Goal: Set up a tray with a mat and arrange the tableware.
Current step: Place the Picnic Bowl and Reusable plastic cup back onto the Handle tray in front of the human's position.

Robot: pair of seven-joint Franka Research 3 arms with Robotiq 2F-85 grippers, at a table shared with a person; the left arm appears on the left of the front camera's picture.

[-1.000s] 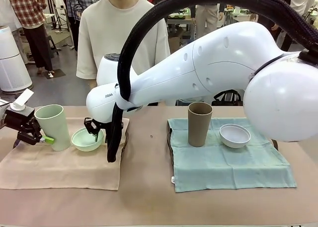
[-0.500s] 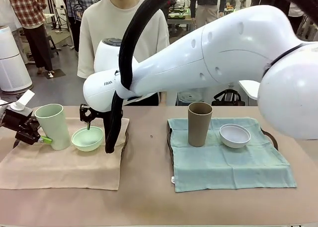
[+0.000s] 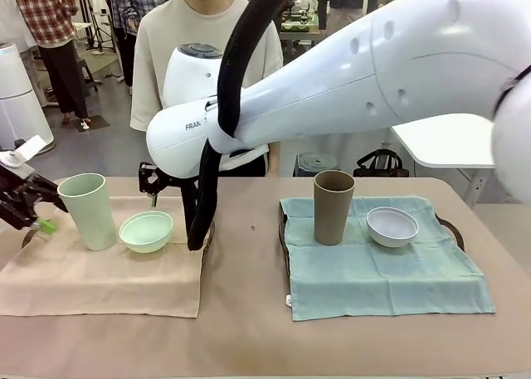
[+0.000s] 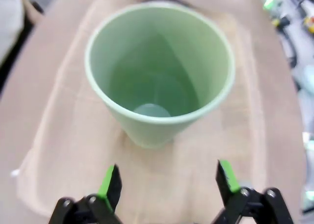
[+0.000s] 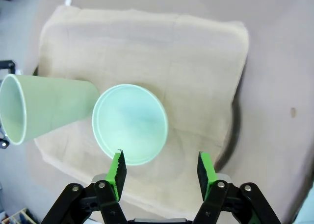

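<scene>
We see the table (image 3: 249,337) from the front, carrying two covered trays. On our left a beige mat (image 3: 99,279) lies over a tray whose dark rim (image 5: 234,131) peeks out along one edge in the right wrist view. On our right a pale blue mat (image 3: 382,271) covers a second tray (image 3: 452,228); on it the brown cup (image 3: 333,206) stands upright with the white bowl (image 3: 392,226) just beside it, apart from it.

On the beige mat the green cup (image 3: 87,211) stands upright next to the green bowl (image 3: 146,230), very near or touching. The left wrist view looks down into the cup (image 4: 159,84) and shows it empty; the right wrist view does the same for the bowl (image 5: 130,124).

Our right arm (image 3: 348,89) reaches across the middle. Its right gripper (image 5: 162,169) hangs above the green bowl, jaws spread wide and holding nothing; from the front we see it only as a dark shape (image 3: 153,184) behind the bowl. Our left gripper (image 4: 167,182) sits just short of the green cup, fingers parted wider than the cup's base, empty; the front view places it (image 3: 37,217) at the table's left edge, clear of the cup.
</scene>
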